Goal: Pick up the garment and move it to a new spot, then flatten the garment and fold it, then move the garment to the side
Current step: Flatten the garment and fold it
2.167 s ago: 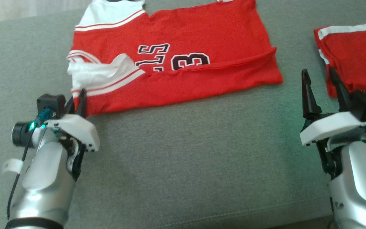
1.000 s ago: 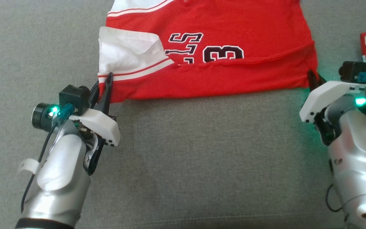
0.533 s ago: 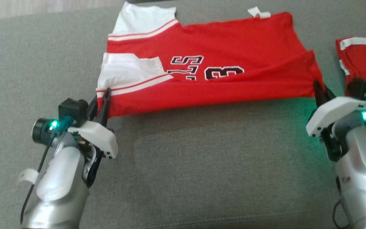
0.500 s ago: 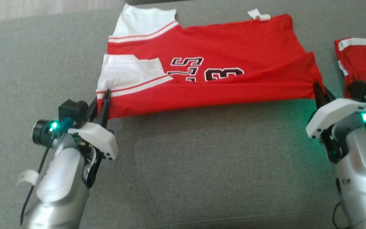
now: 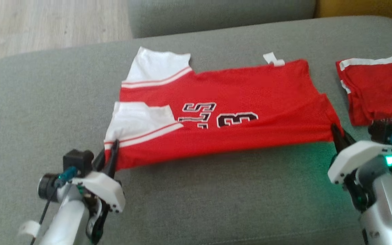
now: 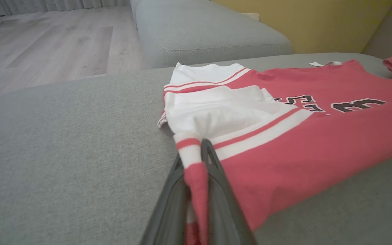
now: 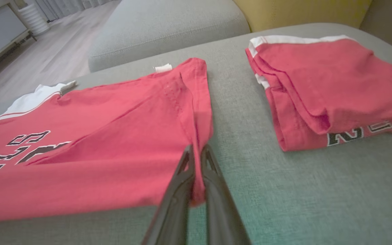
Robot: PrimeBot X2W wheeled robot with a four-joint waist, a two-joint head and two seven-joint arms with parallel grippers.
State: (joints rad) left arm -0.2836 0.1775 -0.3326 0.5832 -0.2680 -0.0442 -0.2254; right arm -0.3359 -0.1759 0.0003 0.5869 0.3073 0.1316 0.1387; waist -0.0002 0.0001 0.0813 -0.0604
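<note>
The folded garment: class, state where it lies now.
In the head view, the folded garment lies at the right on the sofa, beside the jersey, beyond the right gripper.

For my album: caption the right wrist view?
Right gripper pinches corner of red jersey on grey sofa, beside folded red garment.

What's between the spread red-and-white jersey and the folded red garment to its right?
Only bare grey sofa fabric separates the jersey from the folded garment, clearest in the right wrist view.

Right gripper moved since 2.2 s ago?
Yes. Against the folded red garment, the right gripper has shifted left off its edge and now pinches the jersey at its near right corner.
</note>
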